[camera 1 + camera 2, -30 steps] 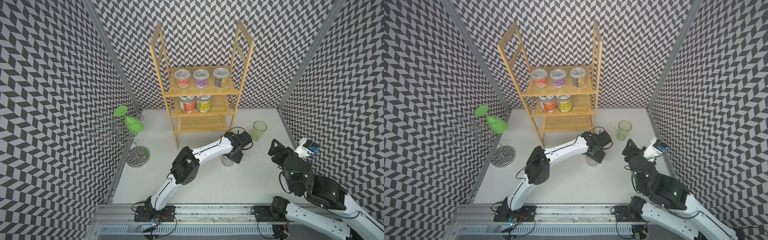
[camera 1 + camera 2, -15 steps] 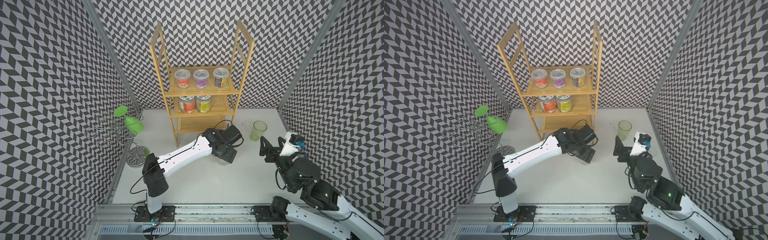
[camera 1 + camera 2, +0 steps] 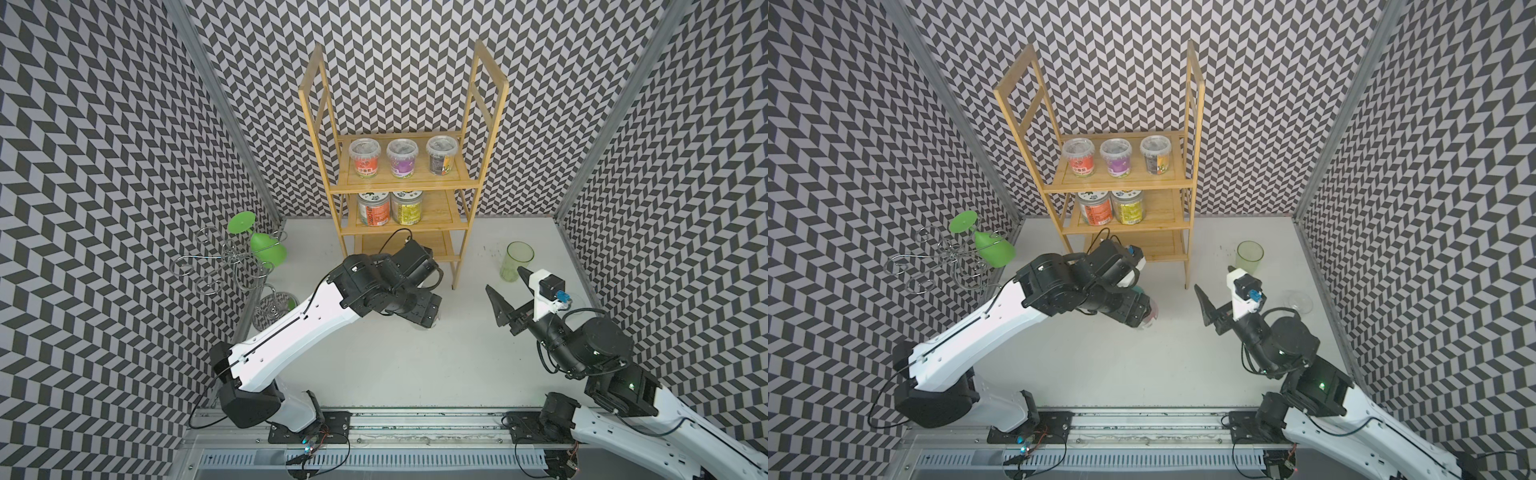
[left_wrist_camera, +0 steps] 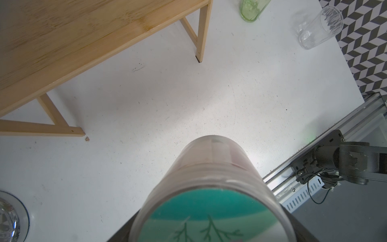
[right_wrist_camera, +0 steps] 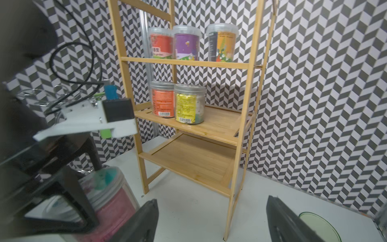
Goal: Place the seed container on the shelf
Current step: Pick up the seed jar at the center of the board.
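The seed container, a clear jar with a teal lid and a pink label, sits between the black fingers of my left gripper, which is shut on it from above. It is just in front of the shelf's lowest board, high over the white table. The right wrist view shows the seed container clearly tilted. The shelf, a tall bamboo rack, stands at the back middle and is also in the right wrist view. My right gripper is open and empty, right of the shelf's front leg.
Three labelled tubs stand on the shelf's top board and two jars on the middle one. A green tumbler and a clear glass stand at the right. A chrome wire stand with a green wine glass is at the left wall.
The left arm has swung its elbow out to the left, with the jar carried a little left towards the shelf front. The right gripper has moved left from the wall and opened wider.
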{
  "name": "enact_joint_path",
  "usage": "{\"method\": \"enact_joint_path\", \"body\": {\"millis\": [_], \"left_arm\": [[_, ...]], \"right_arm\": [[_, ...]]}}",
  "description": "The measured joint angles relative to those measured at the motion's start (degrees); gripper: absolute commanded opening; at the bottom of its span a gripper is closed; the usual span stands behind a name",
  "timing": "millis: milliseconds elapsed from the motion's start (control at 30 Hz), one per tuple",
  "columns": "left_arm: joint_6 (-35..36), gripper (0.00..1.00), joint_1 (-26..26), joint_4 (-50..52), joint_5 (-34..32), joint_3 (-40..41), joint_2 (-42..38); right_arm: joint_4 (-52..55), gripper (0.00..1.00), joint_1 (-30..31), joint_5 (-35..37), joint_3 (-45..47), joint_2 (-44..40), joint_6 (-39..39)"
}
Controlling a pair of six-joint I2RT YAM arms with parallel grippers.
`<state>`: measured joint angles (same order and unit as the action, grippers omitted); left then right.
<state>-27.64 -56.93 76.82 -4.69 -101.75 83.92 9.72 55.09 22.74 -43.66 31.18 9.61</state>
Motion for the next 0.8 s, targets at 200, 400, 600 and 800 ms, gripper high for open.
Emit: {"method": "enact_joint_path", "body": {"millis": [200, 400, 600, 800], "left_arm": [[-0.8, 0.75, 1.2, 1.2, 0.9, 0.9, -3.4], [-0.6, 0.75, 3.2, 1.4, 1.6, 1.0, -4.9], [0.1, 0.76, 5.3, 1.4, 2.1, 1.0, -5.6], [1.2, 0.76, 5.4, 1.4, 3.0, 1.0, -5.6]], "right_arm": [[0.3, 0.87, 4.7, -6.1, 0.4, 0.0, 5.2], [0.8, 0.91, 11.8, -9.3, 0.4, 1.7, 8.7], [0.1, 0.96, 19.9, -8.5, 0.8, 6.8, 9.7], [-6.8, 1.0, 22.0, -4.8, 5.0, 11.1, 7.1]]}}
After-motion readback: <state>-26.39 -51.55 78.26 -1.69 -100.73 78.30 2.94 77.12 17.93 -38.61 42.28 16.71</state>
